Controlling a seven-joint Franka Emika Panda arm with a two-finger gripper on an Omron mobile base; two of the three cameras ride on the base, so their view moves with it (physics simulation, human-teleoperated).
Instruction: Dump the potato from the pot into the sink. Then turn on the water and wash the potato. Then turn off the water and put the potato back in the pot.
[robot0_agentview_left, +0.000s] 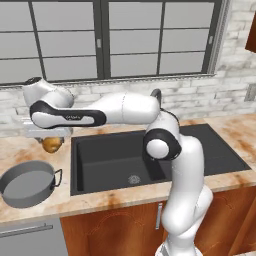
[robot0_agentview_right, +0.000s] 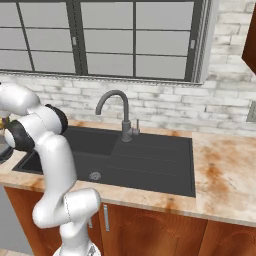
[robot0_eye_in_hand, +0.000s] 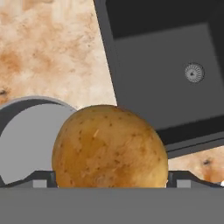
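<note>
- The arm (robot0_agentview_left: 125, 110) is rising from the lower right of the left base view, bending at a dark elbow in mid-frame and reaching level toward the left edge
- The sink (robot0_agentview_left: 100, 167) is lying dark in the centre of that frame, the faucet (robot0_agentview_right: 117, 107) arching over it in the right base view
- The pot (robot0_agentview_left: 25, 185) is sitting on the counter (robot0_agentview_left: 65, 197) at lower left, its inside bare
- The gripper (robot0_eye_in_hand: 111, 181) is hanging at left above the counter, between pot and sink, its fingers spread wide and grasping the potato (robot0_eye_in_hand: 109, 148)
</note>
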